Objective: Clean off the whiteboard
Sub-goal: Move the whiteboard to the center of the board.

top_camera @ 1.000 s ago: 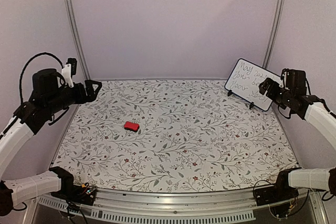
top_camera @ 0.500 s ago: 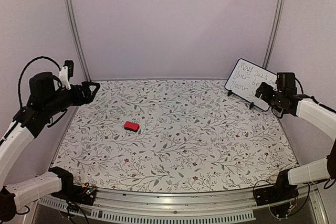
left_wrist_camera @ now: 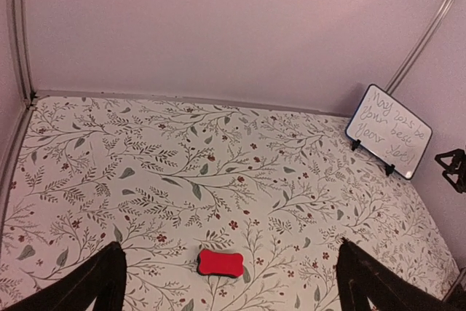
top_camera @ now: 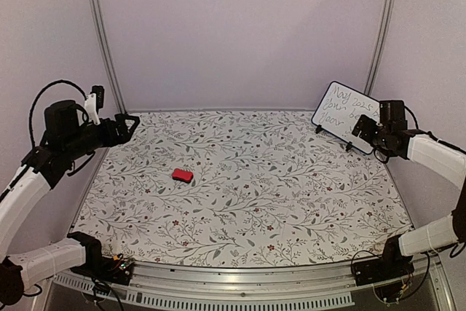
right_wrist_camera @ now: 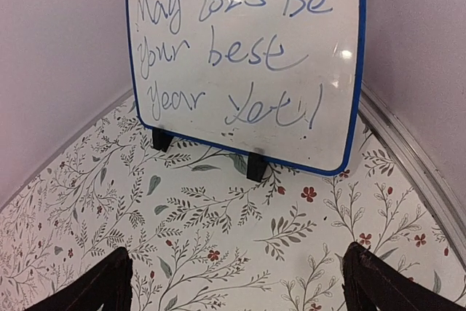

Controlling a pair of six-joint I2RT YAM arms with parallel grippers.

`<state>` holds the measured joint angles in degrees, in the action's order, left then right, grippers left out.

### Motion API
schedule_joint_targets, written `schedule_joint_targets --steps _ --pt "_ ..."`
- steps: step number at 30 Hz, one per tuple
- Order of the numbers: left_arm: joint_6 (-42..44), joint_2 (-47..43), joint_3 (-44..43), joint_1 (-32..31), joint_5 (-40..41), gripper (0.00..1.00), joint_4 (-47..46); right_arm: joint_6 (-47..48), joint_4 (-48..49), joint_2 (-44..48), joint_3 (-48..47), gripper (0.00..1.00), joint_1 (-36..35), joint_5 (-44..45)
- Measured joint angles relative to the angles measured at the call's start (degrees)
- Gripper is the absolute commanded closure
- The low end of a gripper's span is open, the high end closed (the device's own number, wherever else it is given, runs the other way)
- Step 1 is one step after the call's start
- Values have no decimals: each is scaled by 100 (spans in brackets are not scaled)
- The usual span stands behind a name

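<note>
While the whiteboard (top_camera: 342, 111) stands upper right on the bench (top_camera: 291, 202), both jaws are apart, empty.
The right jaws face it, its long axis crossing their view; the red eraser (top_camera: 182, 175) lies centre-left, nearer the left jaws.

The whiteboard (right_wrist_camera: 247, 71) at the far right has a smooth, shiny white face, and I can see a bright spot of light on it. Its blue frame (right_wrist_camera: 357, 71) looks like smooth plastic. Its two black feet (right_wrist_camera: 256, 167) look dull. The table cover (top_camera: 291, 202) is flat and not shiny, with leaves printed on it; I cannot tell if it is cloth or paper. The red eraser (left_wrist_camera: 220, 262) looks dull. The posts (top_camera: 98, 34) in the far corners and the rail (top_camera: 240, 276) at the near edge are silvery metal. The left arm (top_camera: 18, 194) has a smooth white plastic shell.
</note>
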<state>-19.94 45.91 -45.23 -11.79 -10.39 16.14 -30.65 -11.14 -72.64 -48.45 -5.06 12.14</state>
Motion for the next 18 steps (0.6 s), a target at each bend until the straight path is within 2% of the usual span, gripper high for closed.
schedule_joint_targets --steps 18 --pt "-2 28 24 120 -74 0 -2 2 92 -527 0 2 -146 562"
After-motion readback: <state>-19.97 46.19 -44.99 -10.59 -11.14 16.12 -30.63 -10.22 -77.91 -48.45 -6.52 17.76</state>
